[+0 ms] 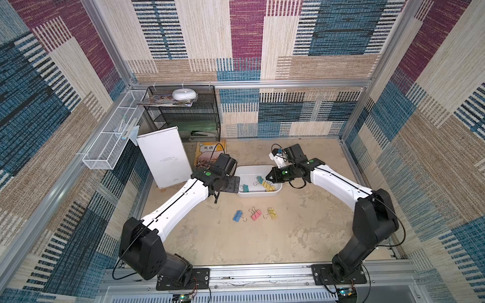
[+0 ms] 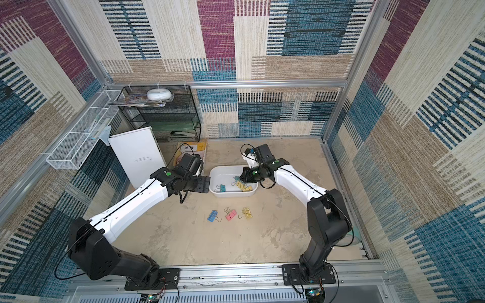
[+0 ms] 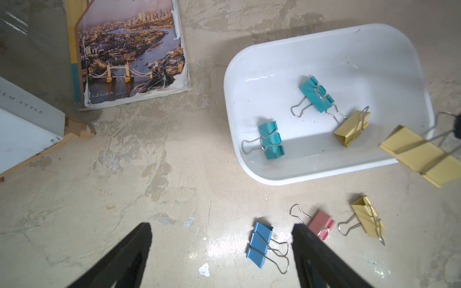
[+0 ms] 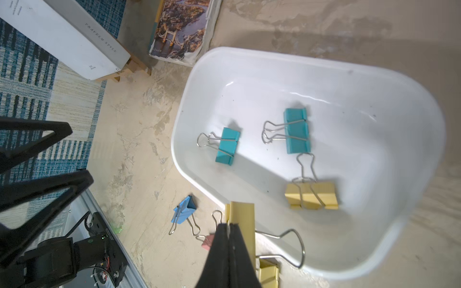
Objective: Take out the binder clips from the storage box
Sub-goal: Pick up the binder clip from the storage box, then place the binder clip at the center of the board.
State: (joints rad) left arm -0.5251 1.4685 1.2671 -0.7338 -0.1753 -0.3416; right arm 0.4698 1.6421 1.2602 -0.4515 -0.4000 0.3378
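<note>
While right claw (image 4: 228,225) grips yellow clip (image 4: 245,215) | book (image 3: 129,49) near box (image 3: 299,174)

Open tabletop (image 1: 223,241) in front of the storage box (image 1: 258,194) (three binder clips (image 1: 256,215) aside); book (image 1: 207,154) behind.

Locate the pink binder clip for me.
In both top views the pink binder clip lies on the tabletop just on the robot's side of the storage box, between the blue clip and a yellow clip.

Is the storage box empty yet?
Not empty. Two teal clips and a yellow clip lie inside the storage box; the right gripper pinches a second yellow clip in its jaws.
</note>
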